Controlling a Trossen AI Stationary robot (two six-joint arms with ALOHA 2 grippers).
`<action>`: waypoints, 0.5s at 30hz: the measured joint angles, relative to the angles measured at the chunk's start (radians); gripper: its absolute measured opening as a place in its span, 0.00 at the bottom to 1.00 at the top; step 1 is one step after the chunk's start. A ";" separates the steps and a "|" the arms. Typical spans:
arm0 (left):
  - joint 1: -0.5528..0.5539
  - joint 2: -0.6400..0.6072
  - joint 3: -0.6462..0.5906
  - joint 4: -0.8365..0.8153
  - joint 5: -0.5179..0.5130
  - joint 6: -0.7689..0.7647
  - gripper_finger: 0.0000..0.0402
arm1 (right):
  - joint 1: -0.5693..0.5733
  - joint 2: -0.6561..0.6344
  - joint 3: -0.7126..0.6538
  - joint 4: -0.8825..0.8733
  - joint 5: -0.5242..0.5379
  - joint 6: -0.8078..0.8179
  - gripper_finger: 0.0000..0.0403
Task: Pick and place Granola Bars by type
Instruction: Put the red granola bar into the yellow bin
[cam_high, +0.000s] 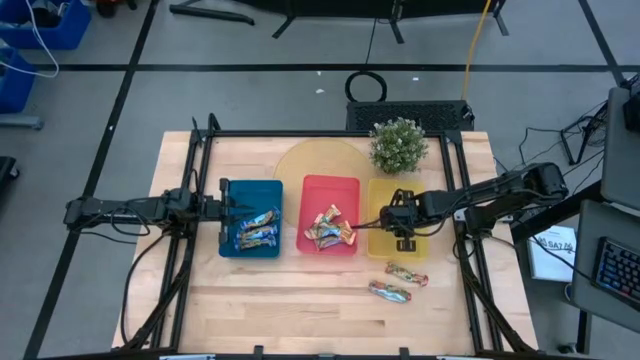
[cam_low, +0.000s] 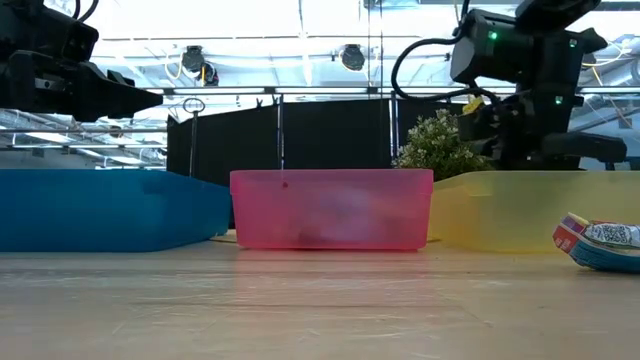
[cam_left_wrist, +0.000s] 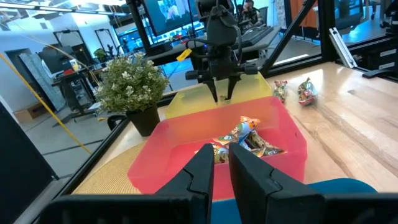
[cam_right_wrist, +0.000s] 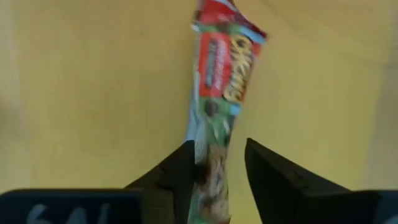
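A red-green granola bar (cam_right_wrist: 217, 93) shows over the floor of the yellow tray (cam_high: 385, 215), its near end between the fingers of my right gripper (cam_right_wrist: 217, 168). That gripper points down over the tray and is open, wider than the bar. Two more red-green bars (cam_high: 407, 274) (cam_high: 390, 291) lie on the table in front of the yellow tray. Gold/tan bars (cam_high: 326, 230) lie in the red tray (cam_high: 330, 185), and blue bars (cam_high: 256, 230) in the blue tray (cam_high: 250, 190). My left gripper (cam_left_wrist: 221, 158) waits at the blue tray's left edge, empty, with a narrow gap between its fingers. My right gripper has the red-green bar's near end (cam_right_wrist: 208, 155) between its fingers, close beside one finger (cam_right_wrist: 183, 171) and apart from the other. I cannot tell whether the bar touches that finger or lies free on the tray floor.
A small potted plant (cam_high: 398, 145) stands behind the yellow tray beside a round yellowish mat (cam_high: 310, 160). The three trays stand side by side across the middle of the table. Bare wood lies toward the table's near edge (cam_high: 300, 320).
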 joint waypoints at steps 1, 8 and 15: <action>0.000 0.000 0.000 0.000 0.000 0.000 0.14 | 0.000 -0.001 0.010 -0.021 0.004 0.004 0.34; 0.000 0.000 0.000 0.000 0.000 0.000 0.14 | 0.004 -0.054 0.172 -0.248 0.005 0.093 0.38; 0.000 0.000 0.000 0.000 0.000 -0.004 0.14 | 0.098 -0.109 0.381 -0.381 -0.024 0.314 0.37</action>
